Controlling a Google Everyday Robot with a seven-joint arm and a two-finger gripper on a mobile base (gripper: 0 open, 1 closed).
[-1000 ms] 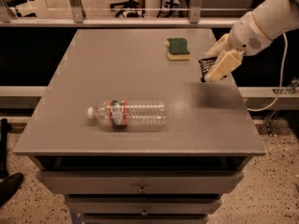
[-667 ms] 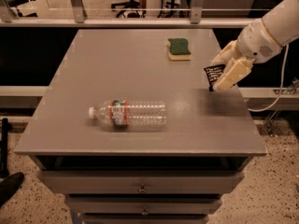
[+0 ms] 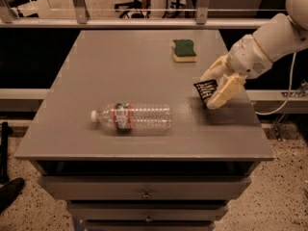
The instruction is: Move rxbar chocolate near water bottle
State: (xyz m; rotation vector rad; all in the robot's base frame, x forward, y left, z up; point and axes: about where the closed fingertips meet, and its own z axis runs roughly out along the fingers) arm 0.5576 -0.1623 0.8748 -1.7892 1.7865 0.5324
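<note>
The water bottle [image 3: 132, 118] lies on its side on the grey table [image 3: 120, 66], white cap to the left, label near the neck. My gripper [image 3: 214, 86] hangs over the table's right part, to the right of the bottle. It is shut on the rxbar chocolate [image 3: 205, 91], a small black wrapper with pale lettering held tilted between the cream fingers [image 3: 225, 91], close above the tabletop.
A green-and-yellow sponge [image 3: 184, 50] lies at the back right of the table. The table's right edge is just under my arm. Drawers are below the front edge. Office chairs and a railing stand behind.
My gripper has moved down and a little toward the front of the table with the rxbar chocolate in it. The bottle and sponge have not moved.
</note>
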